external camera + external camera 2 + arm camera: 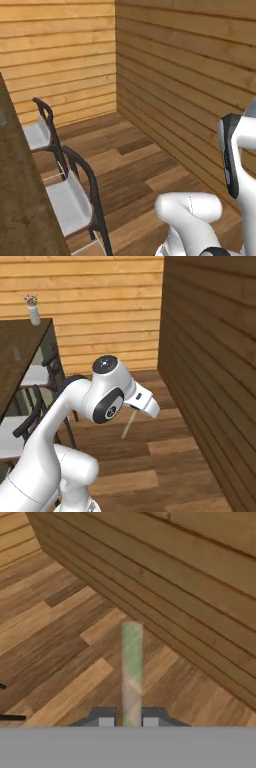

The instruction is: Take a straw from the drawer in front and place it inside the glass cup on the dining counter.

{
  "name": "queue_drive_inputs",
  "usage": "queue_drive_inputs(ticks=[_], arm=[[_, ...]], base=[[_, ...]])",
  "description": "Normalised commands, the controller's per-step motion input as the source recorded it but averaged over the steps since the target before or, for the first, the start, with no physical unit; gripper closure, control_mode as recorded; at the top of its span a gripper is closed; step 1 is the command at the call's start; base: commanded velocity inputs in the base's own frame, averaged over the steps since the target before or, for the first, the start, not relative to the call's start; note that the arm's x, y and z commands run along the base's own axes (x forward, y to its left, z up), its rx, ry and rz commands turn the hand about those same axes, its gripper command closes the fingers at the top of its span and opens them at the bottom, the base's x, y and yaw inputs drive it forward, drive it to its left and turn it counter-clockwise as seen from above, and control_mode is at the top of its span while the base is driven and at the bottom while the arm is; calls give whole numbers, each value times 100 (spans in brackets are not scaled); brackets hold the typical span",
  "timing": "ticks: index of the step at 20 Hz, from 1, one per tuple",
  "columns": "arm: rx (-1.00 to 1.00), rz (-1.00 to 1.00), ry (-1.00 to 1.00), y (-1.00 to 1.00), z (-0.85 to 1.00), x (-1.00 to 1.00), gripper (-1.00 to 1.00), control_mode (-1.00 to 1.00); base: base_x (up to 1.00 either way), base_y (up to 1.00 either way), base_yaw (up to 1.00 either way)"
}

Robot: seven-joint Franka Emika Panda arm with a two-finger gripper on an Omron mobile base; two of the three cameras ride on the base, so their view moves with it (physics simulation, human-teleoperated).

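- Pale straw (132, 672) is pinched between the tool's (129, 721) pressed-together fingertips, held above the wood floor (60, 657).
- Dark bench (22, 351) at left carries the glass cup (16, 353), well apart from the straw.

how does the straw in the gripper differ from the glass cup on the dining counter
The straw is a thin, pale, opaque stick; the glass cup is a short, wider, see-through tumbler. The straw hangs tilted over the wood floor, pinched in the gripper; the glass cup stands upright on the dining counter, untouched. The straw is off to the right of the counter, so the cup holds no straw yet.
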Motion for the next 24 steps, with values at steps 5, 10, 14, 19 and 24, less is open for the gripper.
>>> queue_drive_inputs(ticks=[5,10,14,19,24], arm=[[0,0,0,0,0,0,100,100],[0,0,0,0,0,0,100,100],[0,0,0,0,0,0,100,100],[0,0,0,0,0,0,100,100],[0,0,0,0,0,0,100,100]], base=[[52,-19,48],[52,-29,45],[52,-40,43],[56,-38,44],[72,-36,45]])
